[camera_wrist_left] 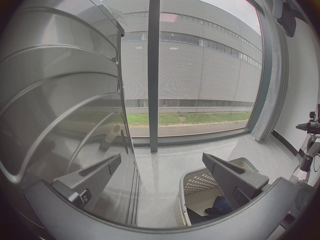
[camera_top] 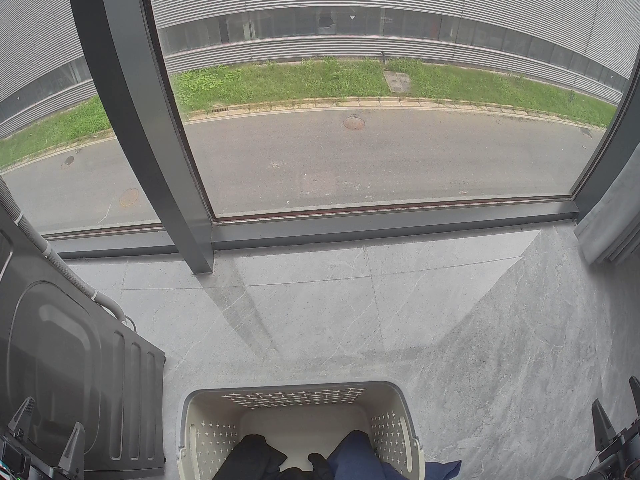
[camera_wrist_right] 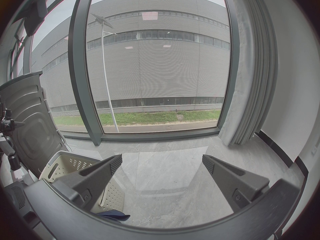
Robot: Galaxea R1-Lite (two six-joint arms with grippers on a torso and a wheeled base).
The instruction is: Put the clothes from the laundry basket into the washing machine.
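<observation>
Clothes (camera_top: 253, 458), black and navy, lie in the laundry basket (camera_top: 200, 428), at its end nearest the robot. Basket sits between the hands: left hand (camera_top: 53, 416) off basket's left side, by the washing machine (camera_top: 73, 368); right hand (camera_top: 615, 395) off basket's right side. Both hands empty, fingers apart. Navy piece (camera_top: 357, 455) spills over basket's right rim, so right hand looks the nearer pick.

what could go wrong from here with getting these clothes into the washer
1. The blue garment hangs over the laundry basket rim; a pull could drop it on the floor.
2. The left gripper, open, sits close to the washing machine panel; a swing might hit it.
3. The black garment lies against the blue one, so one grasp may drag both.
</observation>
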